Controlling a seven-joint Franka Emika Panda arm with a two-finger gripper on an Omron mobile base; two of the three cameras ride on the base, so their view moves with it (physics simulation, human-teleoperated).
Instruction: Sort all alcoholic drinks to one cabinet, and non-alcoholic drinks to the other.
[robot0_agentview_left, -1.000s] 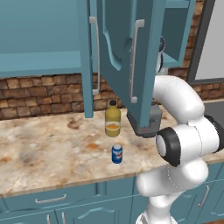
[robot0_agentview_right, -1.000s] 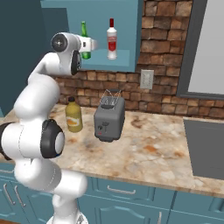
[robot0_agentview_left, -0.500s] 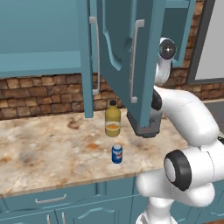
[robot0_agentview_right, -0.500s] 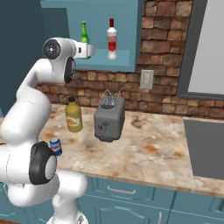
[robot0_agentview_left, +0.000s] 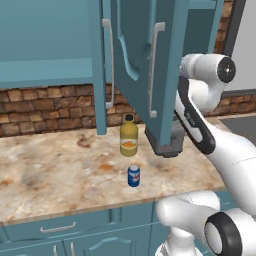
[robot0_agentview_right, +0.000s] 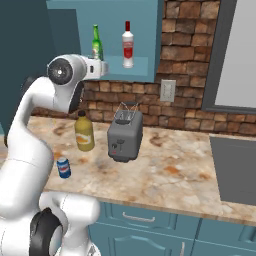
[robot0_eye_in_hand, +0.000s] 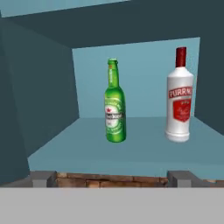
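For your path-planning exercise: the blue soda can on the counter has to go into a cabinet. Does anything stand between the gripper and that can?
No object blocks it. The gripper is up at the open cabinet shelf, facing the green bottle and a white bottle. The blue can stands in the open on the counter, apart from the juice bottle.

This is a home kitchen. Teal wall cabinets (robot0_agentview_left: 55, 45) hang over a red-brown brick backsplash (robot0_agentview_right: 190, 107), and matching teal base cabinets with drawer handles (robot0_agentview_right: 150, 225) carry a speckled stone-look countertop (robot0_agentview_right: 170, 175). A grey toaster (robot0_agentview_right: 125, 137) stands on it near a wall socket (robot0_agentview_right: 167, 90). A juice bottle (robot0_agentview_left: 129, 136) and a soda can (robot0_agentview_left: 133, 175) sit on the countertop, and a green bottle (robot0_eye_in_hand: 115, 105) and a white bottle with a red label (robot0_eye_in_hand: 179, 98) stand upright, apart, on an open cabinet shelf (robot0_eye_in_hand: 144, 148).
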